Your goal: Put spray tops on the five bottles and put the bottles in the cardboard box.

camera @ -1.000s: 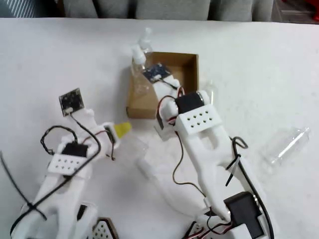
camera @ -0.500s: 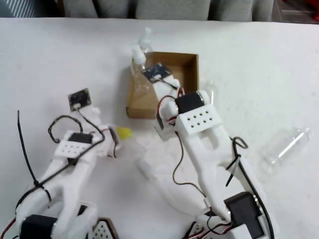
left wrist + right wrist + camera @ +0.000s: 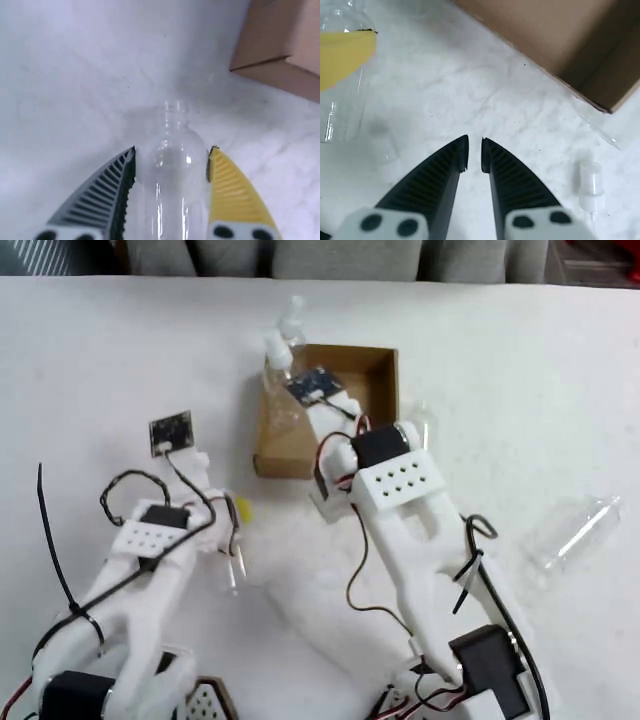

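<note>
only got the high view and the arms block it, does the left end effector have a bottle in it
observer: Yes. The left end effector has its grey and yellow fingers against both sides of a clear plastic bottle.
operator: capped yet
observer: No, its neck is open, with nothing screwed on.
operator: and the right one
observer: The right end effector is empty, its black fingers nearly together over the white table.
</note>
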`<state>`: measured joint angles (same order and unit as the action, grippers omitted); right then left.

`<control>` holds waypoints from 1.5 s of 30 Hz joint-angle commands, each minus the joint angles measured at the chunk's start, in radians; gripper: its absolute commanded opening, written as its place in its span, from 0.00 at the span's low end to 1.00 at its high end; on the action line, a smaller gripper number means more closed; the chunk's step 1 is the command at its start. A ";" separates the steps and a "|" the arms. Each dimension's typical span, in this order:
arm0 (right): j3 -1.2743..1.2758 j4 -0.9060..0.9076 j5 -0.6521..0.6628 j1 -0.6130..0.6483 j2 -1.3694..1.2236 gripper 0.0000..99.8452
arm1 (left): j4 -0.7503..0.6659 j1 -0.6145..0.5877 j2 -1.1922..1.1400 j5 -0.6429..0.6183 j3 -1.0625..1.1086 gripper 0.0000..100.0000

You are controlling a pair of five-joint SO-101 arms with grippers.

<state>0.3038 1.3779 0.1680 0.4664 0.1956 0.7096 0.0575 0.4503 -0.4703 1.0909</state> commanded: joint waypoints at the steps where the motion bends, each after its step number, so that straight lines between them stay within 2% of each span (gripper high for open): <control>1: -0.008 -0.010 0.015 -0.013 0.038 0.03 | -0.021 0.002 0.002 0.015 -0.037 0.06; 8: -0.008 -0.010 0.015 -0.013 0.038 0.03 | -0.011 -0.090 0.005 0.014 -0.089 0.19; 12: -0.008 -0.010 0.015 -0.013 0.038 0.03 | 0.048 -0.082 0.005 0.014 -0.094 0.28; 16: -0.008 -0.010 0.015 -0.013 0.038 0.03 | 0.155 -0.087 0.005 0.014 -0.144 0.33; 21: -0.006 -0.010 0.017 -0.013 0.038 0.03 | 0.282 -0.087 -0.002 0.011 -0.209 0.33; 34: -0.006 -0.010 0.017 -0.013 0.038 0.03 | 0.305 -0.088 -0.008 0.009 -0.262 0.33; 45: -0.006 -0.010 0.017 -0.013 0.038 0.03 | 0.354 -0.148 -0.357 0.014 -0.479 0.33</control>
<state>0.3038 1.3779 0.1711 0.4664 0.1956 1.0503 -0.0683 0.1542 -0.4672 0.6997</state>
